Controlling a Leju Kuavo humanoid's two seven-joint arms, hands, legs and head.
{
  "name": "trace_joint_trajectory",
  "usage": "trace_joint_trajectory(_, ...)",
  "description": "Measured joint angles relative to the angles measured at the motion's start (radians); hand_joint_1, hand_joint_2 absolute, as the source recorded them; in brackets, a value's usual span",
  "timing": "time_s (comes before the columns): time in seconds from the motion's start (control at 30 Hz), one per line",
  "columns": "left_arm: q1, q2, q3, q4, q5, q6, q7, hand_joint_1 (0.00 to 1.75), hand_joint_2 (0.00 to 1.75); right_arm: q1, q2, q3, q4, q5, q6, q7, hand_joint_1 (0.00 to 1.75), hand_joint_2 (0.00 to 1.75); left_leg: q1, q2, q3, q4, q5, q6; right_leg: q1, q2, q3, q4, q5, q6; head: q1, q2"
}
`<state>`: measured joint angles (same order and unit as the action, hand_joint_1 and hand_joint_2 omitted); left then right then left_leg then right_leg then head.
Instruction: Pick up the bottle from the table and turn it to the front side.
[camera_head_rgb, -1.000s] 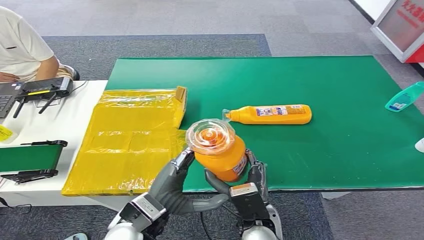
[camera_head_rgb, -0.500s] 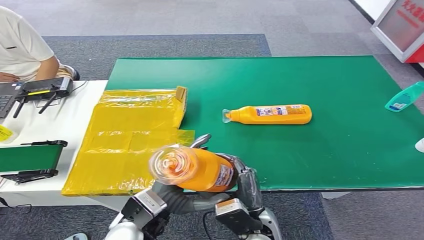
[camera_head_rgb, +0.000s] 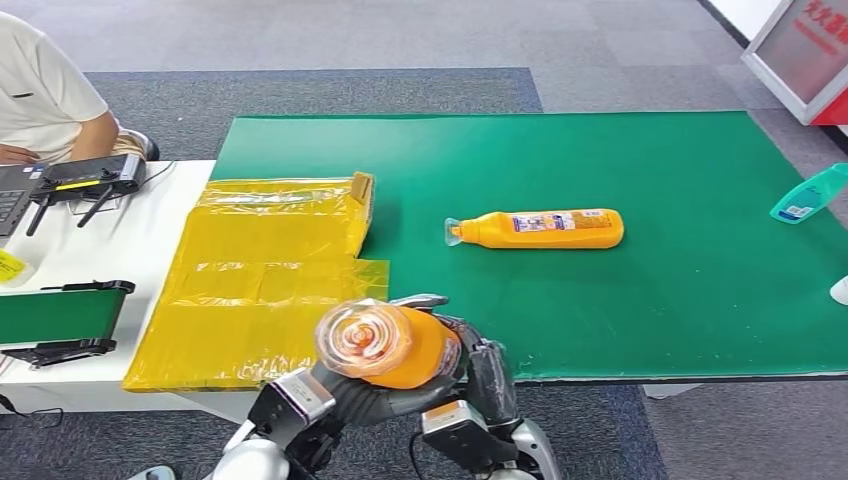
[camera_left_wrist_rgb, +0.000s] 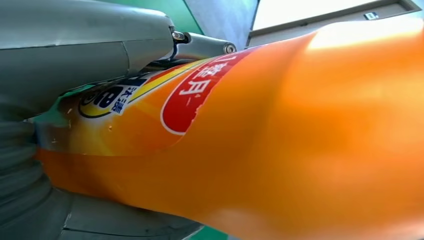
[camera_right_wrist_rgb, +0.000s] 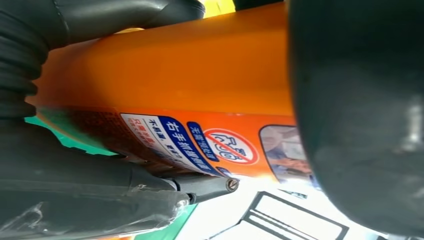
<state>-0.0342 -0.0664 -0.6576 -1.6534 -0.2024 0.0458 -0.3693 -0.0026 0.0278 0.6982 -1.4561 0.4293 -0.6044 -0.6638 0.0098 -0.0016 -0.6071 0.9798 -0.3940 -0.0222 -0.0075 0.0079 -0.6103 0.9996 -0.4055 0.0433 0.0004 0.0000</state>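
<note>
While the left hand (camera_head_rgb: 350, 395) cups the orange bottle (camera_head_rgb: 395, 347) from below and from the robot's left, the right hand (camera_head_rgb: 478, 375) clasps the same bottle from the right, dark fingers (camera_head_rgb: 490, 368) wrapped over its side, so both hands grip it together. The bottle is lifted off the bench, held at the near edge of the green mat (camera_head_rgb: 640, 170), tilted so that its clear cap (camera_head_rgb: 362, 339) faces up toward the head camera. In the left wrist view the grey thumb (camera_left_wrist_rgb: 85, 45) presses on the bottle's label, which shows a red patch with white characters (camera_left_wrist_rgb: 192, 90). In the right wrist view a blue-and-white strip of print and a red prohibition sign (camera_right_wrist_rgb: 230, 146) show on the label, with a dark finger (camera_right_wrist_rgb: 355, 115) across the bottle.

Further out, a second orange bottle (camera_head_rgb: 545, 228) lies on its side on the mat, cap toward the robot's left, well apart from the hands. A yellow plastic bag (camera_head_rgb: 265, 270) lies flat over the mat's left edge and the white bench (camera_head_rgb: 130, 250) beside it. A teal bottle (camera_head_rgb: 808, 194) lies at the far right edge of the mat. On the white bench sit a small black device with antennas (camera_head_rgb: 85, 180) and a green-topped tray (camera_head_rgb: 60, 315). A person in a white shirt (camera_head_rgb: 45, 90) sits at the far left.
</note>
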Motion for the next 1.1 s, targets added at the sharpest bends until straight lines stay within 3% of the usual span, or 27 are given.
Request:
trace_joint_trajectory(0.13,-0.002,0.002,0.000,0.007,0.000,0.000,0.000,1.75,1.75,-0.003,0.000,0.004,0.020,-0.013,0.000,0.007,1.61,1.75,0.000,0.000,0.000,0.000,0.000,0.000,0.000,0.000,0.000,0.000,0.000,0.000,0.000,0.000)
trace_joint_trajectory(0.27,-0.005,0.002,-0.001,0.023,-0.004,0.000,0.000,1.75,1.75,-0.009,0.000,0.009,0.046,-0.029,0.000,0.019,0.04,1.75,0.000,0.000,0.000,0.000,0.000,0.000,0.000,0.000,0.000,0.000,0.000,0.000,0.000,0.000)
trace_joint_trajectory(0.53,0.012,0.005,0.011,0.037,-0.043,0.080,-0.022,1.75,1.75,-0.006,0.000,0.007,0.099,-0.118,0.038,0.076,0.00,1.75,0.000,0.000,0.000,0.000,0.000,0.000,0.000,0.000,0.000,0.000,0.000,0.000,0.000,0.000)
trace_joint_trajectory(0.8,0.082,0.007,0.062,-0.024,-0.048,0.187,-0.060,1.75,1.75,0.059,0.000,-0.054,0.116,-0.210,0.043,0.116,0.00,1.75,0.000,0.000,0.000,0.000,-0.002,-0.001,0.000,0.000,0.000,0.000,-0.001,-0.001,0.000,0.000)
trace_joint_trajectory(0.93,0.123,0.007,0.103,-0.063,-0.138,0.256,-0.039,1.75,1.75,0.087,0.001,-0.085,0.113,-0.212,0.046,0.120,0.00,1.75,0.000,0.000,0.000,0.000,-0.002,-0.001,0.000,0.000,0.000,0.000,-0.002,-0.001,0.000,0.000)
trace_joint_trajectory(1.1,0.146,0.009,0.164,-0.076,-0.189,0.266,0.007,1.75,1.75,0.112,0.002,-0.113,0.092,-0.203,0.063,0.135,0.00,1.75,0.000,0.000,0.000,0.000,-0.002,-0.001,0.000,0.000,0.000,0.000,-0.002,-0.001,0.000,0.000)
